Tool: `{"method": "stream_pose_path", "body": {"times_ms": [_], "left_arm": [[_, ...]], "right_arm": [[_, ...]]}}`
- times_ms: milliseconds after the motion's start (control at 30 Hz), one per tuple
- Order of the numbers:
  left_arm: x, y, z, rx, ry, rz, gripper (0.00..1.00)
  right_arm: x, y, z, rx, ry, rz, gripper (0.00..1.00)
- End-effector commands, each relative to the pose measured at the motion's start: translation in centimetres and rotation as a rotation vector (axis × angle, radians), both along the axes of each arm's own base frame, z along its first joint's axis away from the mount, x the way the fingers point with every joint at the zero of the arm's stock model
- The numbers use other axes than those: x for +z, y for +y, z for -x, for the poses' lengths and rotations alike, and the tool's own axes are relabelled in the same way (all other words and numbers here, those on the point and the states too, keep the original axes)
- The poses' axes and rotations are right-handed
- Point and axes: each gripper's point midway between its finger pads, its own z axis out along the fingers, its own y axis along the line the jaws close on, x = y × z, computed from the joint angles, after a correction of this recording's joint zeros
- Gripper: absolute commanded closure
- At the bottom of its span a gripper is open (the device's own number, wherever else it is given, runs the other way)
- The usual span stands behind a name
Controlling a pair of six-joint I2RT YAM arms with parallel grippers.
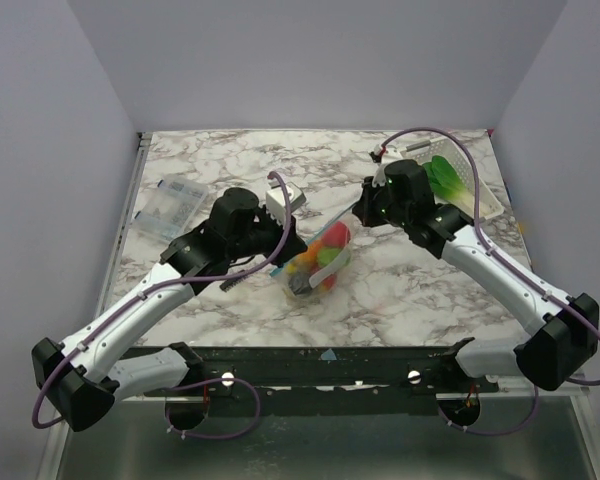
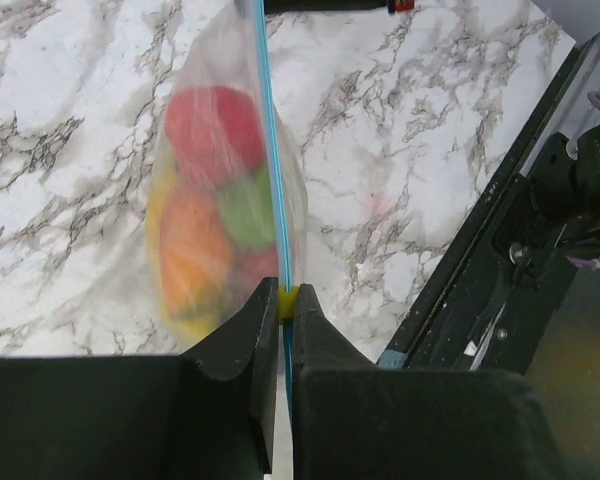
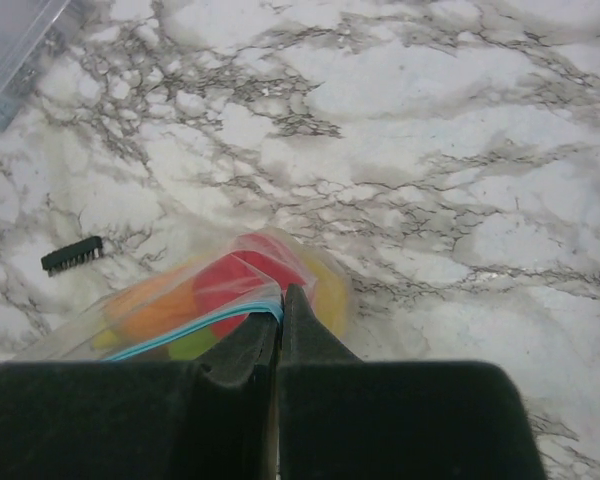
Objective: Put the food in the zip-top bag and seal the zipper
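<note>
Filled zip-top bag (image 1: 318, 262), mid-worktop, zipper (image 2: 273, 170) slider clamped by left gripper (image 2: 286, 298) and one zipper end by right gripper (image 3: 280, 300); probable risks: grip slipping off, middle left unsealed, toy food (image 2: 212, 130) spilling.

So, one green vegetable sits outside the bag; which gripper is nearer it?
Right. The right gripper pinches the bag's far end, close to the green vegetable; the left gripper pinches the zipper slider, farther off.

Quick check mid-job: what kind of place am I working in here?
Probably a robot test booth, not a kitchen: plain walls box in a marble-print table, two arms are bolted to a rail, and the food looks like toys.
</note>
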Motion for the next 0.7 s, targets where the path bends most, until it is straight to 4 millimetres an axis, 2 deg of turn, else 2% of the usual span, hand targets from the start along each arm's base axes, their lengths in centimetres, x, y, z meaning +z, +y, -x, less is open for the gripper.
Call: {"method": "stream_pose_path", "body": {"times_ms": [0,400,633,667], "left_arm": [[-1.4,2.7,3.0,-0.002,0.070,-0.057,1.00],[-3.1,5.3,4.0,0.060,0.075,-0.107,1.00],[-3.4,6.0,3.8,0.094,0.074,-0.123,1.00],[-3.3,6.1,3.6,0.108,0.076,-0.128,0.97]], "right_arm": [[0.2,-4.0,-3.7,-0.210,-0.057,0.029,1.00],[-1.1,-5.5,-4.6,-0.247,-0.043,0.065,1.00],[-1.1,-5.0,-4.6,-0.225,-0.041,0.054,1.00],[-1.1,-4.7,-4.7,-0.210,-0.041,0.051,1.00]]}}
